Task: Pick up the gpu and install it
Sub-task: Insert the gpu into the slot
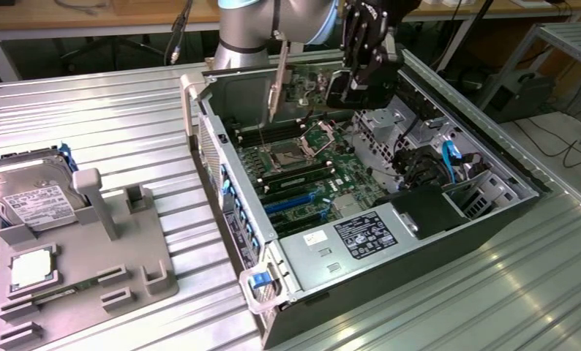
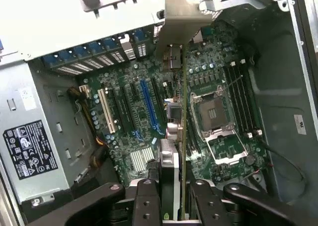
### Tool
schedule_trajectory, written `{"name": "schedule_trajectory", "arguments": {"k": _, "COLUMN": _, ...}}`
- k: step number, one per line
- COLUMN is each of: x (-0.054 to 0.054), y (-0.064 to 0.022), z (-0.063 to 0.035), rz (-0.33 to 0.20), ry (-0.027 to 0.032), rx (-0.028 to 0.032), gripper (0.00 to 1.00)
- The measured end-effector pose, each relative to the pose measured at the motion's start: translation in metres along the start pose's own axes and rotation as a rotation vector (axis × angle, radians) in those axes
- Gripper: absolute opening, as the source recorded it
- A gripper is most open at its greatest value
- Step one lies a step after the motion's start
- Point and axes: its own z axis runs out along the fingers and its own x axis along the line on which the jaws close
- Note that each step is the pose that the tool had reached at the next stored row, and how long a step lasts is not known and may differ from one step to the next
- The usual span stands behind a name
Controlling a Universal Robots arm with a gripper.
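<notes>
The gpu (image 1: 308,82) hangs on edge over the open computer case (image 1: 234,241), its silver end bracket (image 1: 279,79) pointing down toward the case's rear wall. My gripper (image 1: 349,89) is shut on the card's far end. In the wrist view the gpu (image 2: 183,136) runs edge-on between my two fingers (image 2: 145,206), and its bracket (image 2: 176,17) reaches toward the case's rear slot openings. Below it lies the motherboard, where a blue slot (image 2: 149,109) and a white slot (image 2: 104,116) sit off to one side of the card. The card is apart from any slot.
A CPU socket (image 2: 213,112) with its lever frame lies beside the card. The power supply (image 1: 354,234) and drive cage with cables (image 1: 447,175) fill the case's near end. On the exterior view's left, a grey fixture (image 1: 85,270) holds a hard drive (image 1: 32,194) and a CPU chip (image 1: 32,267).
</notes>
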Motion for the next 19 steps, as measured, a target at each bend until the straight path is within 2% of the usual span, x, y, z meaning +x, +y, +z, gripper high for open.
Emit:
{"name": "schedule_trajectory", "arguments": {"k": 6, "x": 0.0, "y": -0.0011, "z": 0.0014, "rz": -0.098, "ry": -0.0013, "rx": -0.0026, "gripper": 0.28}}
{"name": "schedule_trajectory", "arguments": {"k": 11, "x": -0.001, "y": -0.0014, "z": 0.0028, "rz": -0.139, "ry": -0.0006, "rx": -0.0029, "gripper": 0.28}}
{"name": "schedule_trajectory", "arguments": {"k": 12, "x": -0.004, "y": -0.0007, "z": 0.0031, "rz": -0.139, "ry": 0.0025, "rx": -0.0013, "gripper": 0.28}}
{"name": "schedule_trajectory", "arguments": {"k": 14, "x": -0.009, "y": 0.0004, "z": 0.0039, "rz": -0.141, "ry": 0.0165, "rx": 0.0026, "gripper": 0.28}}
{"name": "schedule_trajectory", "arguments": {"k": 15, "x": -0.01, "y": 0.0008, "z": 0.005, "rz": -0.147, "ry": 0.0192, "rx": 0.0033, "gripper": 0.28}}
{"name": "schedule_trajectory", "arguments": {"k": 19, "x": -0.012, "y": 0.0012, "z": 0.012, "rz": -0.167, "ry": 0.0197, "rx": 0.003, "gripper": 0.28}}
